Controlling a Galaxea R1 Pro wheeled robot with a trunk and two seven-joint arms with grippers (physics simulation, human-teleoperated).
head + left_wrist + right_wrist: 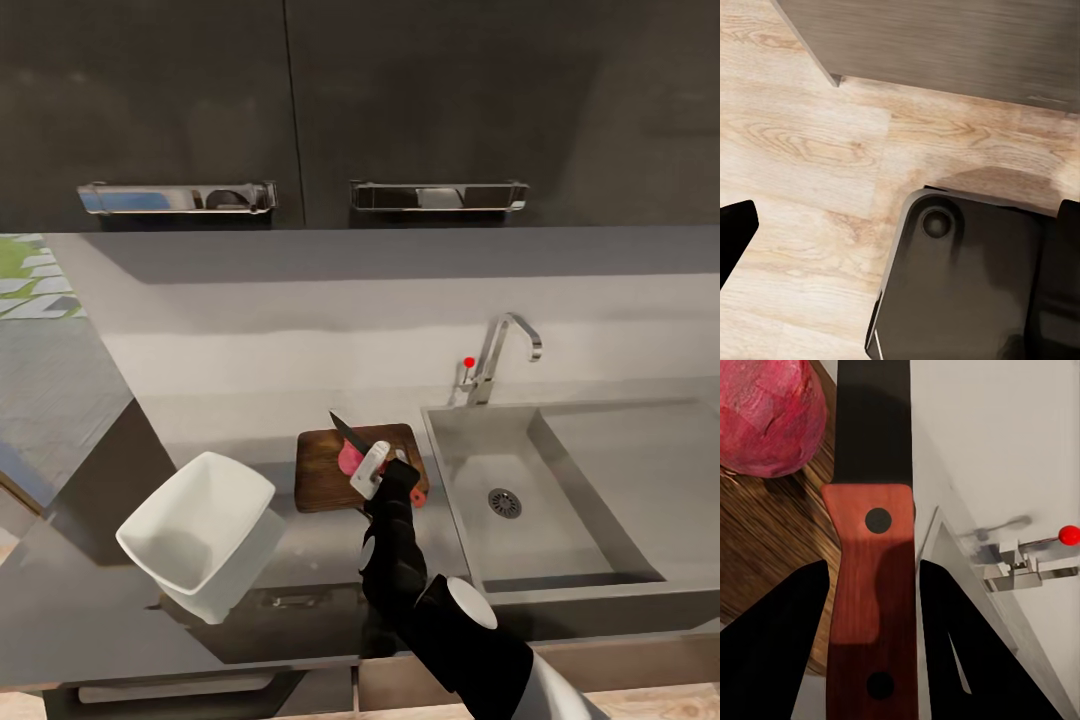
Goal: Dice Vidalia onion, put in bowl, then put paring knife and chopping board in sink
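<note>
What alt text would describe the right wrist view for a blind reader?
The right hand grips the reddish wooden handle of a dark-bladed paring knife over a dark brown wooden chopping board, beside a round reddish-pink onion. A red-knobbed chrome tap stands beyond.

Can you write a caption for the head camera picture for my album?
Right tool holds the knife over the pink onion on the board, between bowl and sink.
</note>
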